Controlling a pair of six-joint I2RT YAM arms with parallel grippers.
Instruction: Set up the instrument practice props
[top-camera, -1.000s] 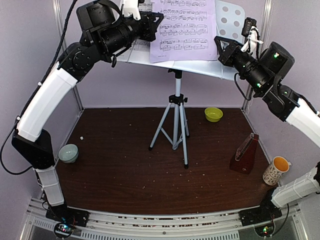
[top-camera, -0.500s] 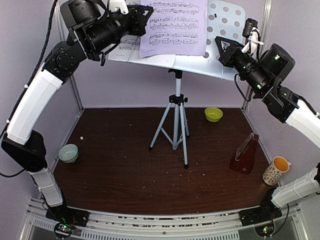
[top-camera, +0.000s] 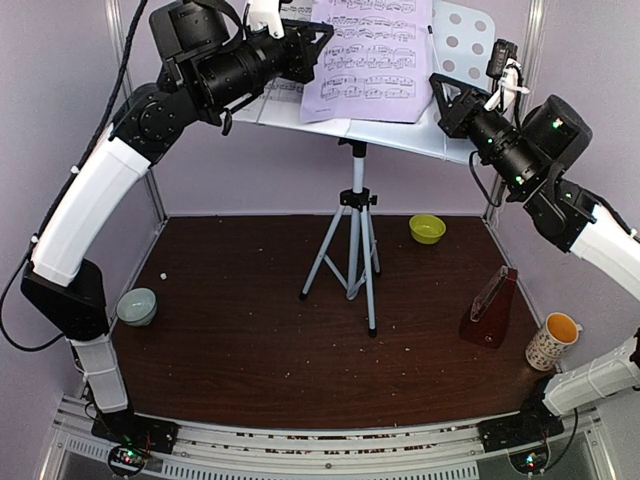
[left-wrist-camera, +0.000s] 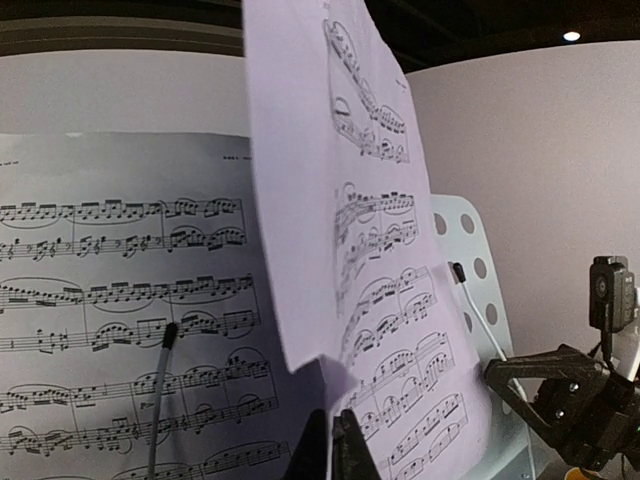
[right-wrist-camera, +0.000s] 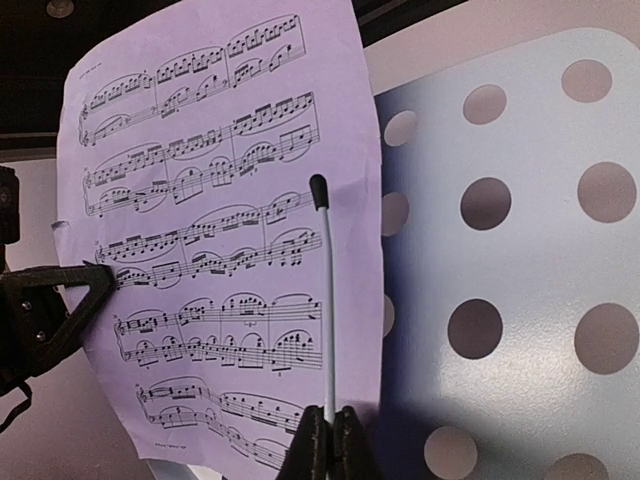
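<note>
Pale lilac walls (top-camera: 230, 170) are closing in our cell. High against them, the white perforated music-stand desk (top-camera: 465, 40) is standing on its silver tripod (top-camera: 352, 240) at the middle of the dark brown tabletop (top-camera: 230, 330).

Our lilac-tinted printed sheet-music page (top-camera: 375, 55) is hanging in front of the desk's middle, not yet lying flat. From the left wrist it is showing nearly edge-on, standing off the second printed page (left-wrist-camera: 110, 300), which is already resting on the desk's left half.

Our left pincer (left-wrist-camera: 330, 430) is clenched on the loose page's left edge. Our right pincer (right-wrist-camera: 328, 418) is clenched on the thin white retainer wire (right-wrist-camera: 327, 300), which is crossing in front of the page's right part. We cannot tell whether the wire is touching the paper.

Half a second ago we were swinging the page off to the left, over its neighbour. Now we are bringing it back to roughly where it hung a second ago, while the right arm is hardly shifting. We are judging that we are still hunting for alignment, so this page is not placed yet.

Farther out, the red-brown pyramid metronome (top-camera: 490, 308) is waiting on the tabletop's right side, near the patterned mug (top-camera: 553, 341). The yellow-green bowl (top-camera: 427, 228) is sitting behind the tripod.
</note>
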